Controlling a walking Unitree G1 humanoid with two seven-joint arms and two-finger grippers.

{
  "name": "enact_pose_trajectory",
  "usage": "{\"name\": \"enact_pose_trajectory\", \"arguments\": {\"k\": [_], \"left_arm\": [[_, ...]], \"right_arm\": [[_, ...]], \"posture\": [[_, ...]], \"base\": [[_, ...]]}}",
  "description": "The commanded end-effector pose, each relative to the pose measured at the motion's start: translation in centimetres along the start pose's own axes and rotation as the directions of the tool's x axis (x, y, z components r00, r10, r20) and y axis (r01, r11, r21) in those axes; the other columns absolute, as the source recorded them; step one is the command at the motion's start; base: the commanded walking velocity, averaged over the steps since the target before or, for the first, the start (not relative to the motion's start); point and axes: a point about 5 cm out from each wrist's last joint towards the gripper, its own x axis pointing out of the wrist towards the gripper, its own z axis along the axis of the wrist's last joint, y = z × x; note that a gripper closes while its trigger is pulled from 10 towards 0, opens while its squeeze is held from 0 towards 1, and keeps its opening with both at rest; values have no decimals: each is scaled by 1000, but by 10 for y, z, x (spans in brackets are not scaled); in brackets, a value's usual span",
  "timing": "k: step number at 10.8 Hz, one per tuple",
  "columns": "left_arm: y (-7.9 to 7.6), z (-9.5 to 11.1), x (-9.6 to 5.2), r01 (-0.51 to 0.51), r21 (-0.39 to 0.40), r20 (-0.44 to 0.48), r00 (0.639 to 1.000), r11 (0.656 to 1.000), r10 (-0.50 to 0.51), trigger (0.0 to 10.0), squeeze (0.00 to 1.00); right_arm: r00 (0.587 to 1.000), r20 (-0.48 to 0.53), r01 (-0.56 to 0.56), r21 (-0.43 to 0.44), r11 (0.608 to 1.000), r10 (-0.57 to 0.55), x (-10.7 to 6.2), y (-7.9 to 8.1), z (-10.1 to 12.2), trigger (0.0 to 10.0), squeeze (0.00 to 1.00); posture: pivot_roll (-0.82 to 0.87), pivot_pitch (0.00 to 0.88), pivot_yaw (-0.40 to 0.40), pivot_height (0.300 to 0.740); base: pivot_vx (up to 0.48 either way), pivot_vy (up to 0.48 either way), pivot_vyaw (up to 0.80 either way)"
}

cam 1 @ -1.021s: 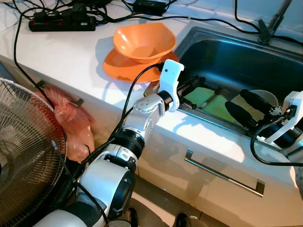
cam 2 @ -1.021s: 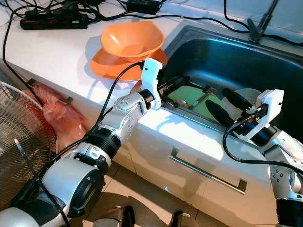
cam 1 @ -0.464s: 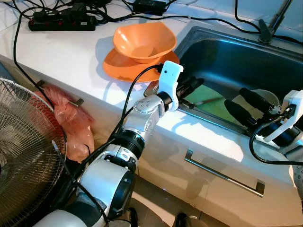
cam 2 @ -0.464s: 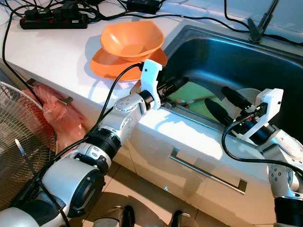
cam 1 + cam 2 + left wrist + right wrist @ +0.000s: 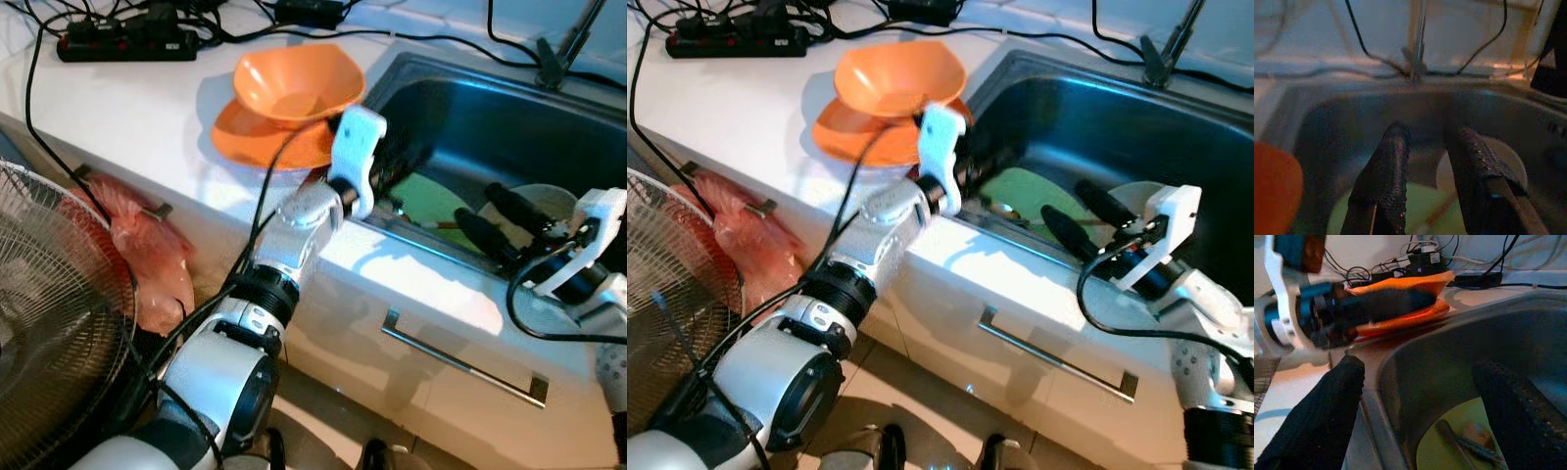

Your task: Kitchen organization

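To the left of the left gripper (image 5: 1427, 147) an orange bowl (image 5: 297, 86) sits stacked on an orange plate (image 5: 257, 139) on the white counter (image 5: 127, 108), just beside that gripper's wrist; the gripper itself reaches over the near rim of the steel sink (image 5: 490, 113), its two black fingers a little apart with nothing between them — empty, as the wrist view shows; below and ahead of its tips lies a green plate (image 5: 428, 201) on the sink floor, with a spoon (image 5: 1476, 440) resting across it; further right the right gripper (image 5: 500, 223) hovers above the sink's near rim, its fingers spread wide and holding nothing, a pale round bowl (image 5: 544, 199) just behind them. The step in hand looks like getting dishes out of the sink, probably the green plate; a flat plate lying on steel offers no edge to pinch from above, so the nearer gripper should come in low at the rim and tip one finger under the lip — the spoon may slide off and clatter, so lifting it off first seems wiser; the two arms are close together, and only one should work at the plate at a time.
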Motion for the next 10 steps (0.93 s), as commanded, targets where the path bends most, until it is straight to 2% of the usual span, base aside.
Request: {"name": "enact_pose_trajectory", "arguments": {"k": [1,2,3,4,5,6,7,8,9,10], "left_arm": [[5,25,1,-17,49,74,997,999,14,10000,0],[9,40,0,-38,65,115,993,997,31,10000,0],[27,77,-8,-123,108,222,970,986,97,10000,0],[50,106,-22,-218,160,277,946,963,168,10000,0],[67,118,-33,-278,189,285,933,942,218,10000,0],[77,125,-43,-327,200,284,921,924,265,10000,0],[98,133,-59,-422,208,275,891,882,362,10000,0],[121,136,-76,-547,193,241,831,814,502,10000,0],[132,132,-84,-610,176,215,790,773,575,10000,0],[140,123,-87,-634,159,174,773,757,610,10000,0]], "right_arm": [[1000,4,-19,-8,1000,19,4,2,1,10000,0],[1000,6,-23,-4,1000,23,5,3,0,10000,0],[999,10,-32,2,999,32,9,3,-1,10000,0],[999,16,-41,8,999,41,11,4,-1,10000,0],[999,17,-42,9,999,42,12,4,-1,10000,0],[999,17,-44,10,999,43,13,4,-2,10000,0],[999,17,-47,13,999,46,15,4,-3,10000,0],[999,19,-51,16,999,51,16,4,-3,10000,0],[998,18,-54,17,998,54,17,5,-4,10000,0],[998,18,-58,18,998,57,17,5,-5,10000,0]], "posture": [[13,181,15,740],[19,180,12,740],[27,180,11,740],[40,181,9,740],[46,182,8,740],[50,181,9,740],[58,183,8,740],[60,184,7,740],[62,181,9,740],[56,169,10,740]], "base": [[0,0,0],[0,0,0],[0,0,0],[0,0,0],[0,0,0],[0,0,0],[0,0,0],[0,0,0],[0,0,0],[0,0,0]]}}
